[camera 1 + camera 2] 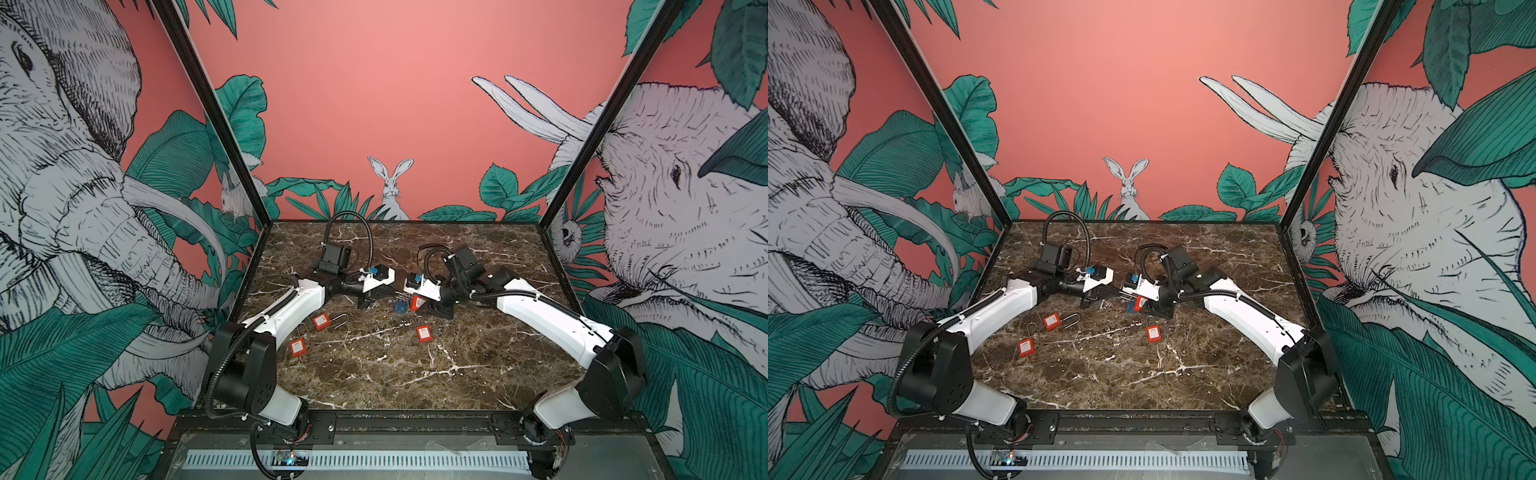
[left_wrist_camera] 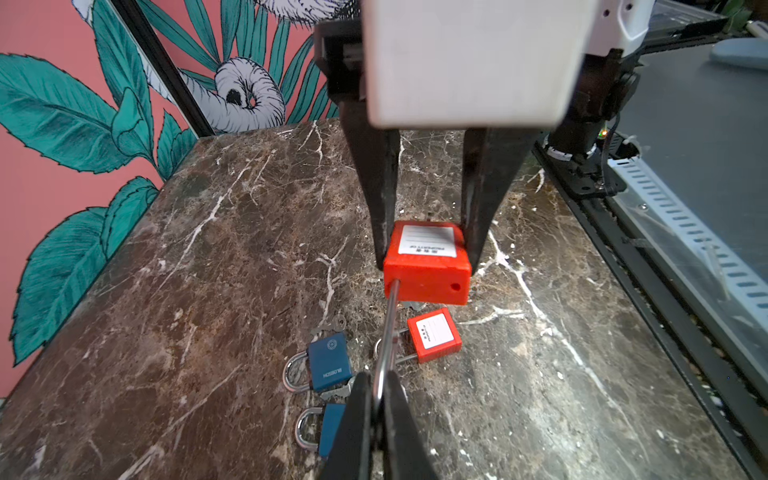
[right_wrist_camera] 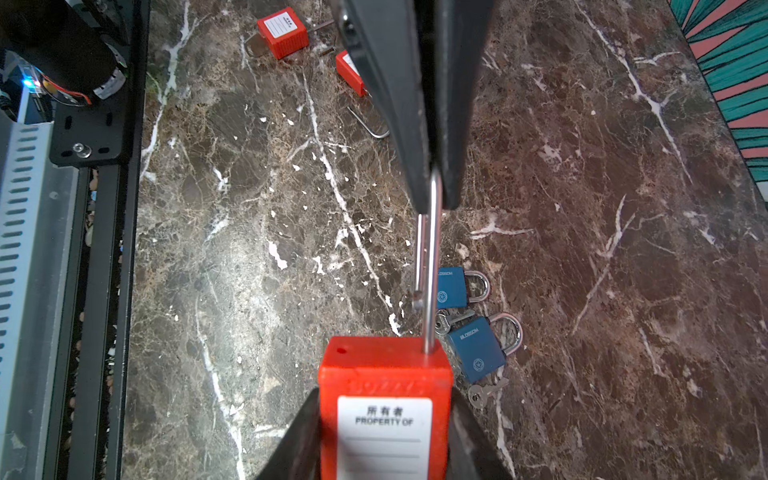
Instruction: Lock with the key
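Clamping the red padlock (image 2: 428,286) from three o'clock, the right gripper (image 2: 429,259) faces the left gripper (image 3: 436,195), pinching its unseated shackle (image 3: 432,270) from nine; locking remains.

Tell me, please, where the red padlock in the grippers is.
In both top views the red padlock is over the middle of the marble table, held between the arms: right gripper on its body, left gripper pinching its shackle, above two blue padlocks.
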Robot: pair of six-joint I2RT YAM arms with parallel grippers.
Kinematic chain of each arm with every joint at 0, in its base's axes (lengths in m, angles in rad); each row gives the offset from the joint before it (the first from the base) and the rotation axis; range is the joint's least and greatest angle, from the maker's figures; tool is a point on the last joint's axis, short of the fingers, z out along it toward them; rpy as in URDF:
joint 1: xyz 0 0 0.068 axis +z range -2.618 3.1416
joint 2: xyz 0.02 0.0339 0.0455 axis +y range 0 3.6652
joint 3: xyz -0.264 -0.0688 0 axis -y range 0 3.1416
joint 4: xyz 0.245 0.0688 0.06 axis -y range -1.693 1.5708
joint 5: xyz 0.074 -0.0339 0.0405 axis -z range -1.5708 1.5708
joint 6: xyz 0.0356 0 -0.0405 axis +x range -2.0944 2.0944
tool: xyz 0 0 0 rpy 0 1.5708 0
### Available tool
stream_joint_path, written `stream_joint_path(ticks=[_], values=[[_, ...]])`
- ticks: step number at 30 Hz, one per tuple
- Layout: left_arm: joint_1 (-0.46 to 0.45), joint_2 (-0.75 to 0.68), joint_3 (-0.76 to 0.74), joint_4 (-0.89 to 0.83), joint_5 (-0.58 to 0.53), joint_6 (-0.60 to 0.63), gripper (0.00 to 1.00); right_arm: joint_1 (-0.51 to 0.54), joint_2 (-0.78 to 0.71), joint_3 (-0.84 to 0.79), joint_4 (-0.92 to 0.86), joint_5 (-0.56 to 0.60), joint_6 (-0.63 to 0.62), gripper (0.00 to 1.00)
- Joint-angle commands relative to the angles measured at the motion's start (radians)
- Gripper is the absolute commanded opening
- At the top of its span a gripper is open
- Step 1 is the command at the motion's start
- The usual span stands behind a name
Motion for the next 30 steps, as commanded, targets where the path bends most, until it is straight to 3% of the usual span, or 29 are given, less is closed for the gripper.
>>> stream_joint_path(ticks=[1, 5, 7, 11, 14, 20, 30], values=[[-0.006, 0.006, 0.031, -0.046, 0.041, 0.016, 0.0, -0.001, -0.038, 0.016, 0.021, 0.005, -0.018, 0.11], [-0.006, 0.01, 0.046, -0.059, 0.067, 0.01, 0.0, 0.0, -0.052, 0.006, 0.042, 0.035, -0.014, 0.18], [-0.006, 0.013, 0.05, -0.052, 0.08, -0.003, 0.0, 0.0, -0.064, -0.003, 0.053, 0.065, -0.013, 0.3], [-0.006, 0.012, 0.036, 0.031, 0.105, -0.082, 0.0, -0.001, -0.115, -0.046, 0.09, 0.116, -0.02, 0.66], [-0.008, 0.009, 0.013, 0.126, 0.132, -0.163, 0.0, -0.003, -0.158, -0.076, 0.077, 0.111, -0.048, 0.75], [-0.022, -0.008, -0.034, 0.265, 0.151, -0.26, 0.0, -0.063, -0.197, -0.053, -0.05, 0.09, -0.057, 0.76], [-0.086, -0.013, -0.073, 0.386, 0.159, -0.317, 0.0, -0.093, -0.15, 0.034, -0.219, 0.061, -0.092, 0.59]])
